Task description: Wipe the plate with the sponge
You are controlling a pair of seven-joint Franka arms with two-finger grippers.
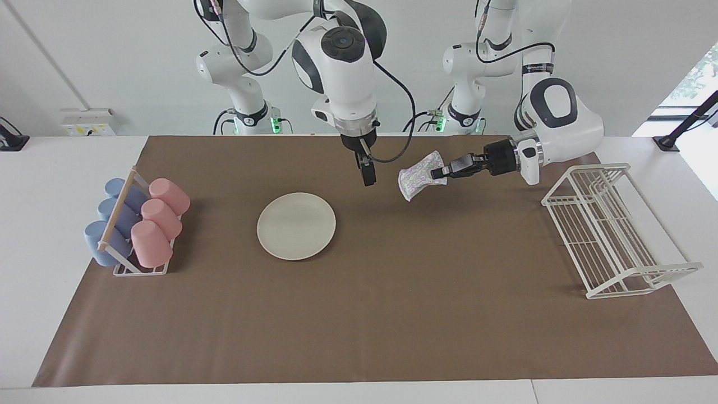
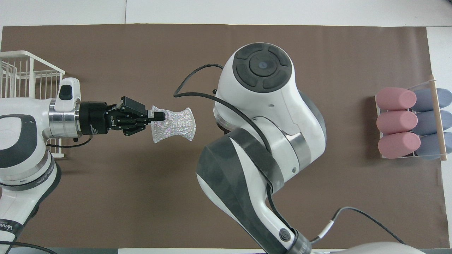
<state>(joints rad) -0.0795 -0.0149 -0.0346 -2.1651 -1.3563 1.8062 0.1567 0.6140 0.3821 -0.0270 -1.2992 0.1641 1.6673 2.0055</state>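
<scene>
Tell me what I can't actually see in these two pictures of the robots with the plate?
- Overhead view: the plate is fully hidden under the right arm's big white body.
- Overhead view: the right gripper is hidden by the same arm.
- Overhead view: the wire rack is cut off by the picture's edge and partly covered by the left arm.
- Both views: where the left gripper pinches the sponge, the pinched edge is covered by its fingers.

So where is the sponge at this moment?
The sponge is up in the air, pinched in the left end effector, over bare mat between the plate and the wire rack; it is not over the plate.
</scene>
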